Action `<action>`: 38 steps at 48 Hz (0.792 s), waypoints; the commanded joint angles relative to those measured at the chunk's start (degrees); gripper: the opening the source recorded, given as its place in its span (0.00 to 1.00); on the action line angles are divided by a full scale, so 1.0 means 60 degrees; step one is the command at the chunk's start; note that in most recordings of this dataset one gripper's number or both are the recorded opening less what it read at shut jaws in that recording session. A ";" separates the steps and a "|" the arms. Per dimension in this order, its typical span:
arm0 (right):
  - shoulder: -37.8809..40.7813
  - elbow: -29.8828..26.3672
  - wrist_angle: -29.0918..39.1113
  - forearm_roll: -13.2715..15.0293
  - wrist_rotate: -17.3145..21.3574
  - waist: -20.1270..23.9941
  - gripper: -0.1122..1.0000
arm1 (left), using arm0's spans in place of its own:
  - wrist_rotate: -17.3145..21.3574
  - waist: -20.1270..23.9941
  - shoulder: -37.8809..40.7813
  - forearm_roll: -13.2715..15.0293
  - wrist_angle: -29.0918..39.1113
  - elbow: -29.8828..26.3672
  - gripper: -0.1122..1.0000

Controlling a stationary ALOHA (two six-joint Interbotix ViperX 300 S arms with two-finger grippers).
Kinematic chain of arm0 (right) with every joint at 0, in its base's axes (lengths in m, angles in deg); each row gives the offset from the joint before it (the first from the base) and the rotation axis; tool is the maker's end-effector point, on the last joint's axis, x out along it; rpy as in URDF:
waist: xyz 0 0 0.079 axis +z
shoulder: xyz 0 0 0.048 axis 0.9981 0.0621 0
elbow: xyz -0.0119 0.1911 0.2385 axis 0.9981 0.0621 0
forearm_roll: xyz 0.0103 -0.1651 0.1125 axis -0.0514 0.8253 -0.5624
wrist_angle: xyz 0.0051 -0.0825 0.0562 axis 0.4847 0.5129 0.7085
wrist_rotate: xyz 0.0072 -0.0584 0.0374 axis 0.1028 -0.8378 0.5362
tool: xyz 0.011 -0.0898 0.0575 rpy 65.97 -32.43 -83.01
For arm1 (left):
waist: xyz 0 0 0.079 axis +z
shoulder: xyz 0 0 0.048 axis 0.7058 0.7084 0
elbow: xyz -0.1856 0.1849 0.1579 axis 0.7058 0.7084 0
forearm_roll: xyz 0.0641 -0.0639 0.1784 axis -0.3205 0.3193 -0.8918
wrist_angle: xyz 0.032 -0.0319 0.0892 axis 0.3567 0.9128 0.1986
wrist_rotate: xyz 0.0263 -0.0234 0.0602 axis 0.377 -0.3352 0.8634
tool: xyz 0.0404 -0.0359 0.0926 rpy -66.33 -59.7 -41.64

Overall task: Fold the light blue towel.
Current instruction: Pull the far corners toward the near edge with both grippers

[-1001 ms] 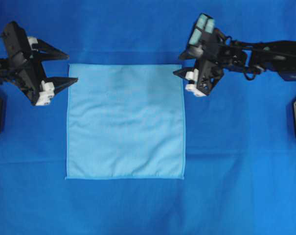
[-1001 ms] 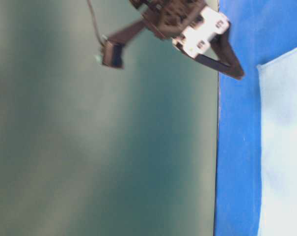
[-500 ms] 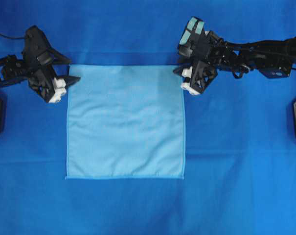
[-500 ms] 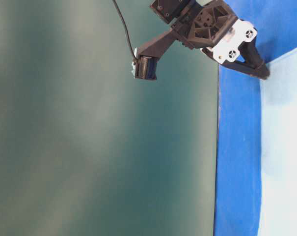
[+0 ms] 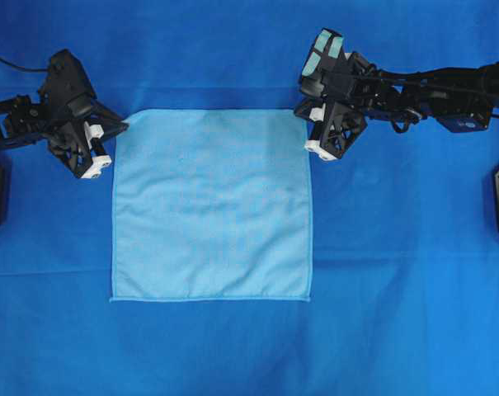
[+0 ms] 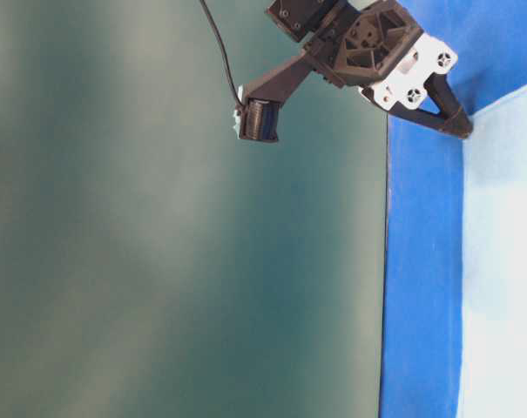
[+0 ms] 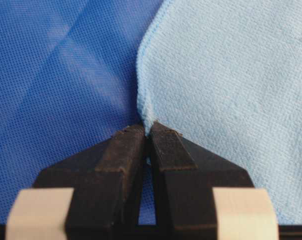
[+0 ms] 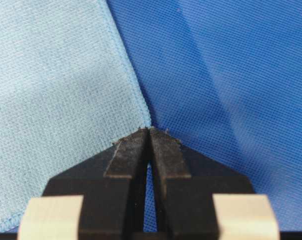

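Both my claws, the left claw and the right claw, are pinched shut on the far corners of the light blue towel lying flat mid-counter, so next I should lift both evenly toward the near hem.

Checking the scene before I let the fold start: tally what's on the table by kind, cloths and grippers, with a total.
Light blue towel: 1
Royal-blue table cloth: 1
Grippers: 2, the left gripper and the right gripper, each shut on a far corner of the towel
Total: 4
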 commanded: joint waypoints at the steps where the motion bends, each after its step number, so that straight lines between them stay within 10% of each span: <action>1: -0.0234 -0.0146 0.0000 0.0015 0.0015 0.0029 0.11 | -0.0059 -0.0073 -0.0410 0.0000 0.0073 -0.0161 0.11; 38: -0.1699 0.0059 0.0498 -0.0088 0.0088 0.0967 0.11 | -0.0249 -0.1904 -0.2241 0.0000 0.1494 0.0044 0.11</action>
